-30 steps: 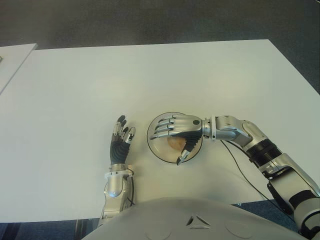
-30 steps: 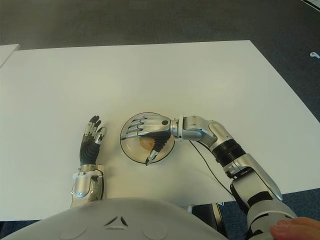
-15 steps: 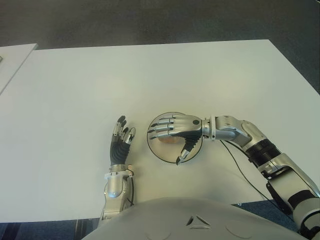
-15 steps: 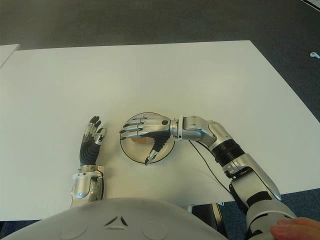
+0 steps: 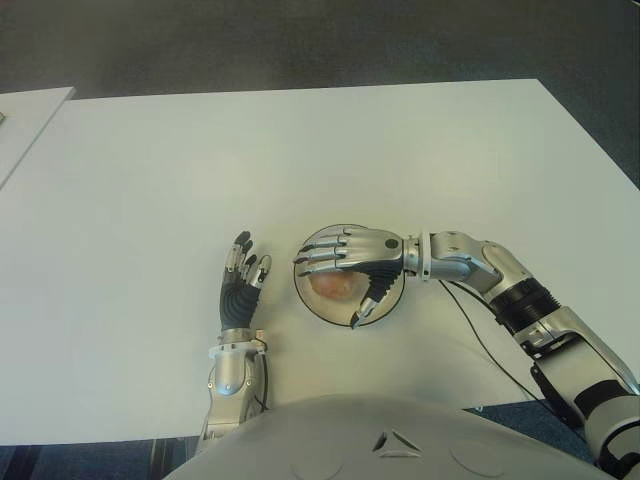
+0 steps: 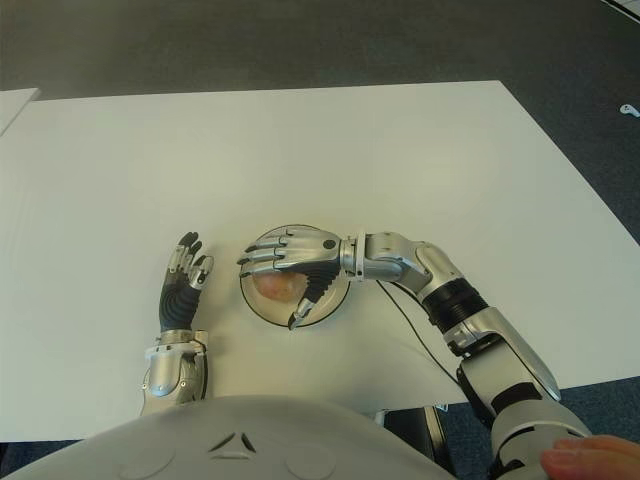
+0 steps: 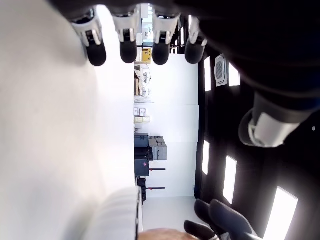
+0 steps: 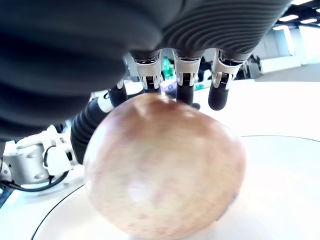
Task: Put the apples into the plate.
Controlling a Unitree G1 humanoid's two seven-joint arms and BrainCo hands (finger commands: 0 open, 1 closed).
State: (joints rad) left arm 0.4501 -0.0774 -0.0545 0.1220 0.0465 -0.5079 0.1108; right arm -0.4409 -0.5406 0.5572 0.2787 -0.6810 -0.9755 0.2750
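Sits in the round white plate with a dark rim (image 5: 306, 298): one pale reddish-yellow apple (image 5: 335, 284), resting on the plate's floor, as the right wrist view shows. Hovers directly above it: the silver-and-black right robot hand (image 5: 352, 262), palm down, fingers (image 8: 183, 80) spread and extended past the fruit, thumb angled toward the plate's near rim, grasping nothing. Lies near the front edge of the wide white desk (image 5: 300, 150), roughly midway between its left and right edges: the plate. Shows just to the left of the plate, apart from it: the left robot hand (image 5: 241, 280), fingers (image 7: 128, 50) straight and side by side, holding nothing. Trails from the right forearm toward the front edge: a thin black cable (image 5: 480, 340).
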